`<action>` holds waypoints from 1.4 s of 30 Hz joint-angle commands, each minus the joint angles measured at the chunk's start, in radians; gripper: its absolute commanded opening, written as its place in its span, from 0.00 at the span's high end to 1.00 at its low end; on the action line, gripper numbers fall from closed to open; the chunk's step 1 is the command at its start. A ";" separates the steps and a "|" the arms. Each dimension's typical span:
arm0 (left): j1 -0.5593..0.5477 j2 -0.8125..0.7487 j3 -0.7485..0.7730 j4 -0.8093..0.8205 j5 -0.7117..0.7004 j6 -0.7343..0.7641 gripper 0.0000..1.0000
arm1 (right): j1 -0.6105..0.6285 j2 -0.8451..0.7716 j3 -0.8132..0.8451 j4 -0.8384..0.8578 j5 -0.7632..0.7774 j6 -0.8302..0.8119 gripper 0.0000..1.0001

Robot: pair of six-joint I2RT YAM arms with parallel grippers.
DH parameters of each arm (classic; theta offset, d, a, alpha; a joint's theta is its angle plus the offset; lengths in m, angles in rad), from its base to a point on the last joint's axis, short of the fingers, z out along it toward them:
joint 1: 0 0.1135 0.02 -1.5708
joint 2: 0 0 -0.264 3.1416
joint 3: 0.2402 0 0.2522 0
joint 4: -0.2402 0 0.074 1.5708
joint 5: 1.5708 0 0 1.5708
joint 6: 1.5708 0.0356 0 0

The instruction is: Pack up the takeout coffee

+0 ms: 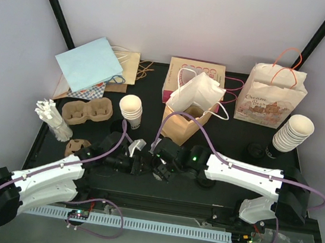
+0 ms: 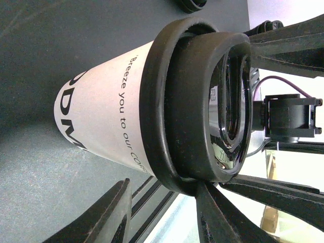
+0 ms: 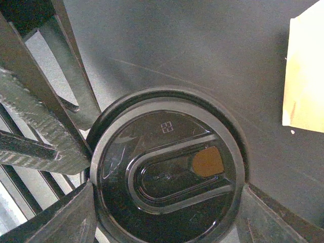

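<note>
The takeout coffee is a cream-white paper cup point(image 2: 106, 111) with printed lettering, standing on the dark table. A round black lid point(image 2: 197, 101) sits on its rim. From above, the lid point(image 3: 167, 167) fills the right wrist view. My right gripper point(image 3: 167, 192) has a finger pressed against each side of the lid. My left gripper point(image 2: 162, 187) is beside the cup, jaws apart with nothing between them. One of its fingers point(image 2: 223, 212) touches the lid's rim. In the top view, the left gripper point(image 1: 136, 165) and right gripper point(image 1: 159, 168) meet at mid-table and hide the cup.
An open brown paper bag point(image 1: 191, 110) stands just behind the grippers, its corner point(image 3: 304, 76) close to the cup. Cup stacks point(image 1: 131, 108) point(image 1: 293, 133), a pulp carrier point(image 1: 87, 111), spare lids point(image 1: 254, 150), a printed bag point(image 1: 272, 97) and a blue bag point(image 1: 89, 64) ring the table.
</note>
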 commanded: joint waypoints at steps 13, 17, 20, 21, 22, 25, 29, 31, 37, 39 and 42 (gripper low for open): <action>0.002 0.048 -0.097 0.116 0.039 -0.098 0.64 | 0.023 0.027 -0.048 0.017 -0.009 0.038 0.38; -0.007 0.036 -0.104 0.154 0.066 -0.129 0.63 | 0.025 0.030 -0.047 0.023 -0.011 0.039 0.38; -0.009 0.023 -0.092 0.125 0.074 -0.126 0.63 | 0.024 0.030 -0.048 0.026 -0.014 0.042 0.38; -0.011 0.020 -0.091 0.121 0.074 -0.126 0.63 | 0.025 0.030 -0.048 0.028 -0.013 0.042 0.38; -0.011 0.019 -0.091 0.117 0.073 -0.125 0.63 | 0.025 0.030 -0.048 0.030 -0.015 0.043 0.38; -0.011 0.022 -0.093 0.075 0.032 -0.103 0.63 | 0.025 0.032 -0.046 0.031 -0.016 0.041 0.38; -0.004 0.043 -0.113 0.062 -0.018 -0.082 0.64 | 0.026 0.029 -0.054 0.027 -0.017 0.040 0.38; 0.004 0.059 -0.111 0.055 -0.010 -0.068 0.65 | 0.026 0.023 -0.061 0.024 -0.014 0.040 0.38; 0.051 -0.026 -0.057 -0.056 -0.031 -0.017 0.65 | 0.026 0.013 -0.071 0.019 -0.014 0.032 0.38; 0.079 -0.050 -0.032 -0.117 -0.038 0.021 0.64 | 0.026 0.013 -0.070 0.020 -0.013 0.031 0.38; 0.122 -0.066 -0.016 -0.153 -0.028 0.055 0.64 | 0.026 0.015 -0.066 0.020 -0.017 0.028 0.39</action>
